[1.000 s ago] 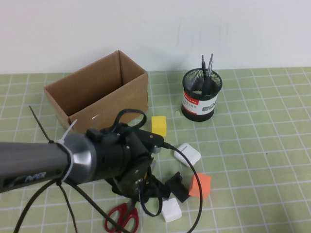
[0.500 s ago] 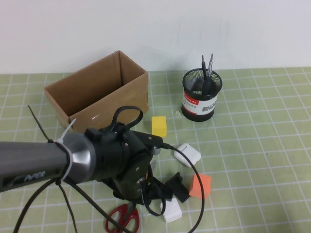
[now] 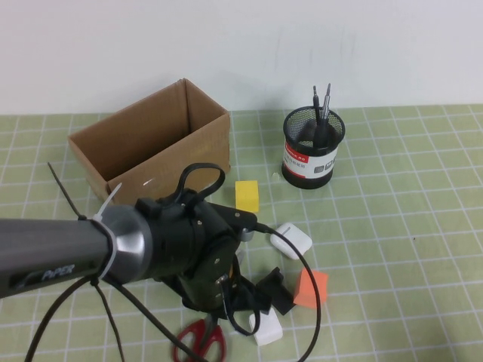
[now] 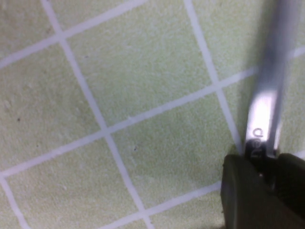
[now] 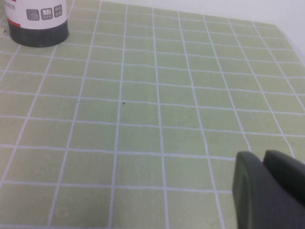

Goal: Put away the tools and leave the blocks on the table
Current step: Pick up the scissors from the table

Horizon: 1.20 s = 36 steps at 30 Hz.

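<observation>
Three blocks sit near the red-handled scissors (image 3: 202, 338) on the bench (image 3: 392, 226): white (image 3: 266, 329) just beside them, orange (image 3: 311, 289) further, yellow (image 3: 247, 195) beyond; the left end effector (image 4: 261, 160) is closing on the scissors' blade; the right end effector (image 5: 267, 191), well away from them, has its fingers together.
</observation>
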Tool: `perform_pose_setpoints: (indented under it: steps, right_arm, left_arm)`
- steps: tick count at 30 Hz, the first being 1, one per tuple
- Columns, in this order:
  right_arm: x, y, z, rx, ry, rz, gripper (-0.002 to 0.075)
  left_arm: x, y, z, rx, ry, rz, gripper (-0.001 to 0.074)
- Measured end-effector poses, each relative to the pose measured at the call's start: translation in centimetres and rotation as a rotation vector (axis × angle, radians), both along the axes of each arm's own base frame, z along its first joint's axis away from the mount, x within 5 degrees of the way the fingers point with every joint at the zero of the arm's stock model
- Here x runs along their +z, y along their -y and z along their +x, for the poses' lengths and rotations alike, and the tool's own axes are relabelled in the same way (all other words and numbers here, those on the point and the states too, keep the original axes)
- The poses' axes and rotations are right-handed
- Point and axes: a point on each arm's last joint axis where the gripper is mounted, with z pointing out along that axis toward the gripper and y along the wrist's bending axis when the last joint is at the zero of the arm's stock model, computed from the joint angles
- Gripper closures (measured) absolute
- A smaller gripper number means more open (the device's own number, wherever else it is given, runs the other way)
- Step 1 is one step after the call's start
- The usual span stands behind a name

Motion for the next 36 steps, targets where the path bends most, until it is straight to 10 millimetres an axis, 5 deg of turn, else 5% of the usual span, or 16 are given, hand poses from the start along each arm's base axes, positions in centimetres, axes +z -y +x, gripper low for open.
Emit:
perform_pose_setpoints:
  steps: [26,32,36]
  right_arm:
    - [0.0,0.0,0.0,0.0,0.0,0.0,0.0732]
    - [0.0,0.0,0.0,0.0,0.0,0.0,0.0732]
    - [0.0,0.0,0.0,0.0,0.0,0.0,0.0732]
  left_arm:
    - [1.0,-0.5,0.1,-0.11,0.064,0.034,0.0651]
    - [3.2,-0.7,0.0,-0.123,0.128,-0.006,0.0651]
    - [6.4,-1.1,0.2,-0.185,0.273,-0.057,0.0651]
